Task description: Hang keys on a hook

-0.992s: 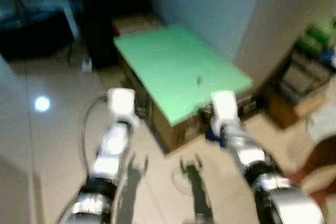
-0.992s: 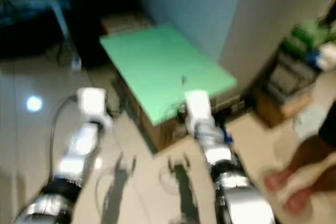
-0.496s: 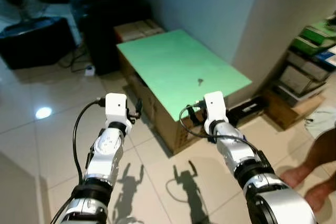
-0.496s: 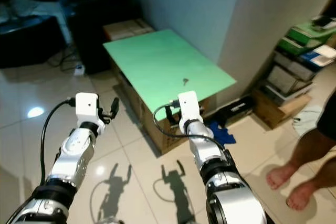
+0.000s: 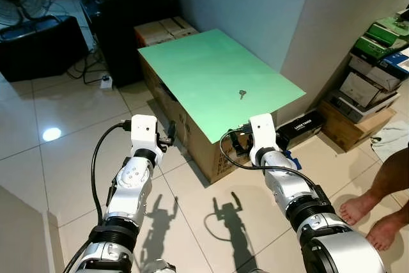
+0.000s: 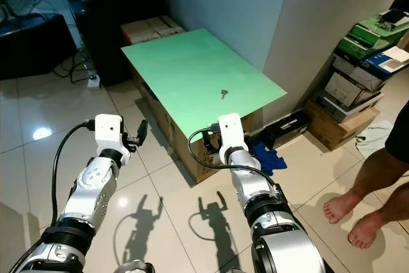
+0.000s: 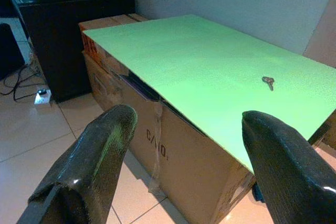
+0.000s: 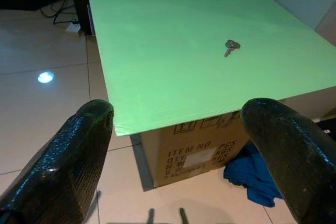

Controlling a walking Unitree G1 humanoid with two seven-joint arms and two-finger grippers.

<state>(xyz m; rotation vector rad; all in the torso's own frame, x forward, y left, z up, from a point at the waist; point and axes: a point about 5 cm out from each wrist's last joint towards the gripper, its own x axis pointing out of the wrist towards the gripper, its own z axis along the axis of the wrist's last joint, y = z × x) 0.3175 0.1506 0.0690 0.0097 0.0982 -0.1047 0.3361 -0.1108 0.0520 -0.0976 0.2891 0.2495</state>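
A small bunch of keys lies flat on a green board that tops low cardboard boxes against the wall. The keys sit toward the board's right end, with bare green around them. Both arms are held out low in front of the boxes, short of the board. My left gripper is open with nothing between its fingers, level with the box front. Facing the board's near edge, my right gripper is open and empty too. In the head view its fingers sit just before the box corner.
A black cabinet stands left of the boxes, with cables and a power strip on the tiled floor. Stacked boxes line the right wall. A blue cloth lies by the box corner. A person's bare feet stand at right.
The head camera has steadied and the blur has gone; the view has shifted slightly. Both arms keep about the same pose. The keys have not moved.
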